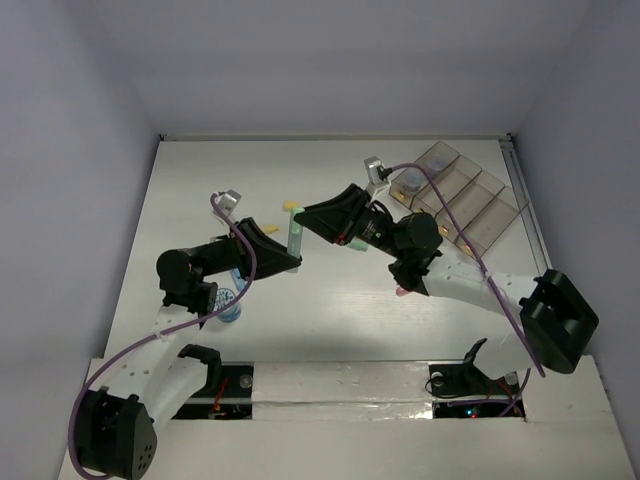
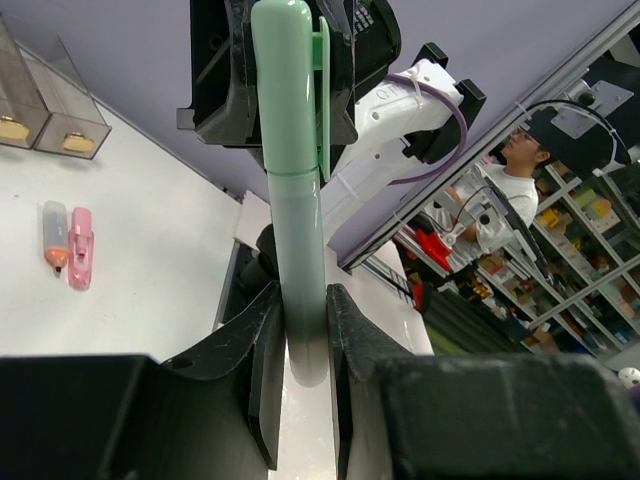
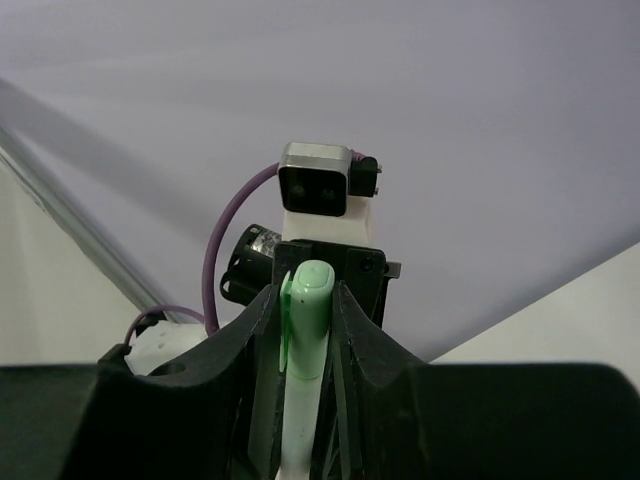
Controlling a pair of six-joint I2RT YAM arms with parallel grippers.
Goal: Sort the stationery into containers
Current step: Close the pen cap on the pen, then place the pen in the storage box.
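Over the middle of the white table [image 1: 200,190], out in front of the arm bases: pale green highlighter [image 2: 294,200] spanned between both grippers. Clamped on its plain barrel end, left gripper [image 2: 303,335], both fingers pressed flat against the sides. Closed on the capped end, right gripper [image 3: 308,325], cap tip poking out past the fingertips, clip on the left in that wrist view. Held at both ends at once, with neither grip let go. At the far right of the table, row of four joined clear containers [image 1: 465,200], well apart from the highlighter; small round roll [image 1: 410,182] in the bin at the left end of the row, yellowish pieces in two bins seen from the left wrist. Loose on the table: yellow stick [image 1: 293,206] just beyond the grippers, orange highlighter [image 2: 56,235] and pink highlighter [image 2: 80,248] lying side by side and touching, blue roll [image 1: 230,300] beside the left arm
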